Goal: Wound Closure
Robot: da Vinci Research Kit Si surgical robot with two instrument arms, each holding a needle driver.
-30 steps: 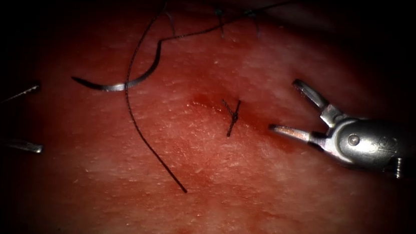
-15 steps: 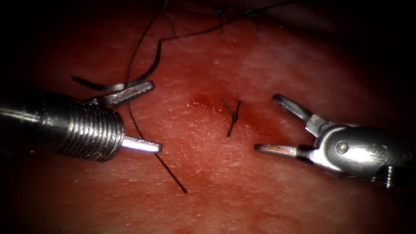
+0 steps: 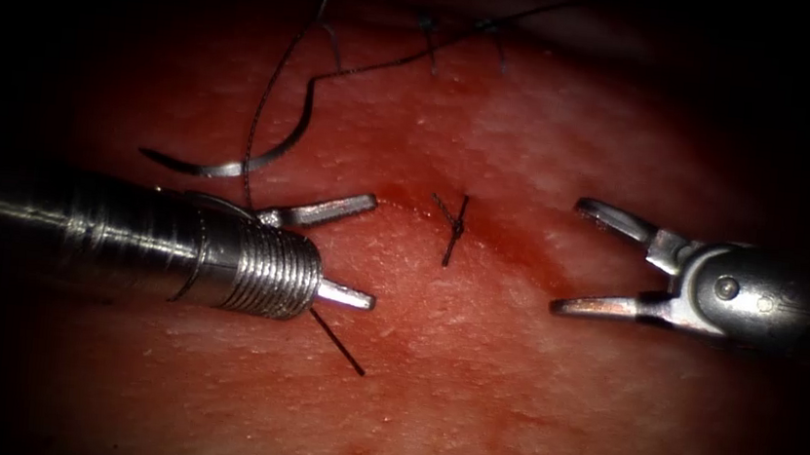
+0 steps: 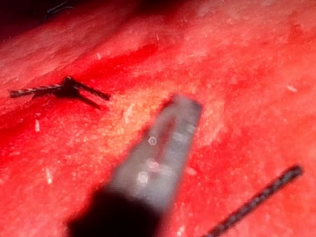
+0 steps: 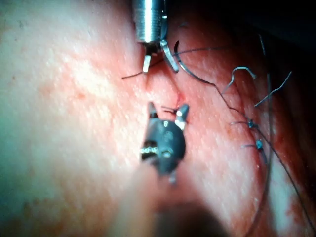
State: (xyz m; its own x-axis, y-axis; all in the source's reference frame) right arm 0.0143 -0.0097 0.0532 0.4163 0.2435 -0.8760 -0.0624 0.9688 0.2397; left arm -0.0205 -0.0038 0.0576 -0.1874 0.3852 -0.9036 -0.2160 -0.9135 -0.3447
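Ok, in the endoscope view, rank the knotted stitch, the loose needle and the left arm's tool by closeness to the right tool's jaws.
From the right tool, open and empty:
1. Knotted stitch, just to its left, mid-tissue.
2. Left tool, open and empty, beyond the stitch.
3. Needle, farthest, lying free on the tissue at upper left.

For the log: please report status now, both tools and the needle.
Left tool open, holds nothing. Right tool open, holds nothing. Needle lies free on the tissue, left of the knot. Loose thread under left tool.
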